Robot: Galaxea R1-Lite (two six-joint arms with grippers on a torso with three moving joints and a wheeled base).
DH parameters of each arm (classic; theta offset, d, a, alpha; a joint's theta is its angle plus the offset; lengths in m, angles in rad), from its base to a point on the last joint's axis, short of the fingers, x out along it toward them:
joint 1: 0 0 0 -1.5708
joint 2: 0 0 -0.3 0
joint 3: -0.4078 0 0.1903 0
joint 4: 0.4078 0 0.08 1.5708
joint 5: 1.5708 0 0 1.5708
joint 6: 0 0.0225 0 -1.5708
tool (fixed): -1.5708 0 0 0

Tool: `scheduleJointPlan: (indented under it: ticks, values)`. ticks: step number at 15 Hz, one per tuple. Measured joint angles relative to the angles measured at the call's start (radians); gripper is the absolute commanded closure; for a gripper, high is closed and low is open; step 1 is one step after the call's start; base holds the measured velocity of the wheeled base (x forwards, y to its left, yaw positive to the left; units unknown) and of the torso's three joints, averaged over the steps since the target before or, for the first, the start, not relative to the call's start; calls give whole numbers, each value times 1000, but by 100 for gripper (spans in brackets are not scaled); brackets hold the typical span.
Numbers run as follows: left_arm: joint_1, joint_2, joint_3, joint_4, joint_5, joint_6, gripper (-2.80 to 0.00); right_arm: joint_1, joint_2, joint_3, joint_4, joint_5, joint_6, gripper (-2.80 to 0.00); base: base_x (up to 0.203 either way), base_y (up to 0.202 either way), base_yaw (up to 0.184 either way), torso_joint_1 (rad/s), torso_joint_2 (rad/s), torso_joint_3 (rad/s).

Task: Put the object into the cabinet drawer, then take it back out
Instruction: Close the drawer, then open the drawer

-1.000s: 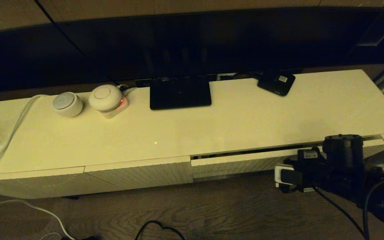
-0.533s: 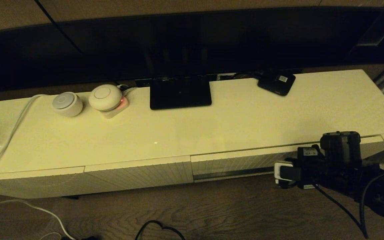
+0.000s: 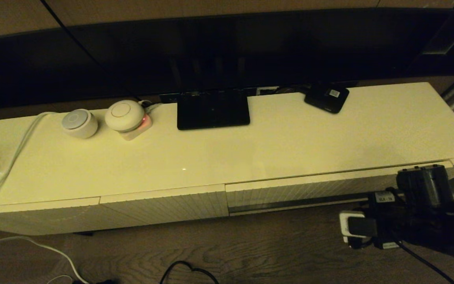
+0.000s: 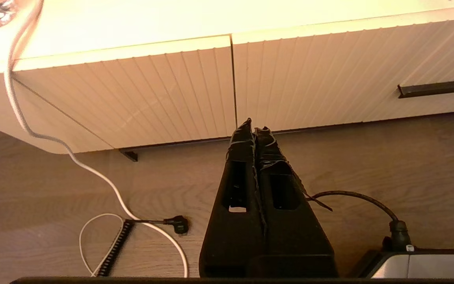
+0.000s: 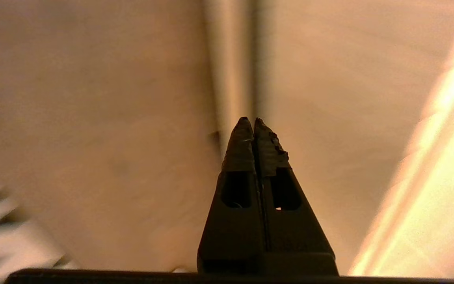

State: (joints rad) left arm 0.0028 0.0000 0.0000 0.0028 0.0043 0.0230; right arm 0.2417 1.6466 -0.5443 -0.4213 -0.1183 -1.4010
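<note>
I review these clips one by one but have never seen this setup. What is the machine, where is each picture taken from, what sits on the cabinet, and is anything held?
It is a two-armed robot, each arm ending in a claw. One picture looks down from its head; the other two come from cameras on its wrists.

In the head view, the long cream cabinet top carries two round white devices, a flat black stand, a small black box and a white cable. The drawer with the dark handle slot looks shut. No umbrella shows.

The right claw is shut and empty, near the cabinet's right end. The left claw, also shut and empty, hangs low before the ribbed fronts.
</note>
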Motion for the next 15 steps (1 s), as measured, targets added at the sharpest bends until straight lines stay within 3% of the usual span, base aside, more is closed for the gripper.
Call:
scheduleJointPlan:
  ticks: [4, 7, 11, 15]
  values:
    - [0, 0, 0, 0, 0, 0, 0, 18, -174, 170, 190, 8, 3, 0, 0, 0, 0, 0, 0, 0]
    - [0, 0, 0, 0, 0, 0, 0, 51, -217, 270, 183, 41, 6, 0, 0, 0, 0, 0, 0, 0]
    - [0, 0, 0, 0, 0, 0, 0, 61, -192, 291, 162, 67, 9, 0, 0, 0, 0, 0, 0, 0]
    - [0, 0, 0, 0, 0, 0, 0, 62, -89, 271, 17, 71, 11, 0, 0, 0, 0, 0, 0, 0]
